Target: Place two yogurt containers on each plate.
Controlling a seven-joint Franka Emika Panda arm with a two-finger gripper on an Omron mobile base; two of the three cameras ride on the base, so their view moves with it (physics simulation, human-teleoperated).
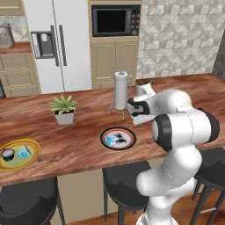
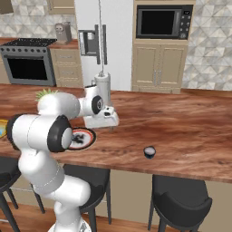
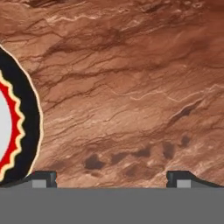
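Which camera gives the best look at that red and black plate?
The left base view: the whole red and black plate shows, a light blue yogurt cup on it. The right base view has the arm covering half; the hand view catches an edge.

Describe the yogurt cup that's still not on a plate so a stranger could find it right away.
Follow the long wooden counter rightward, past the red-and-black-rimmed plate. Near the front edge, above a black stool, stands the round dark yogurt cup with a whitish top, alone on bare wood.

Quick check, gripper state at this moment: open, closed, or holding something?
Gripper: open, its fingers set wide apart with nothing between them, above bare counter beside the red-and-black-rimmed plate.
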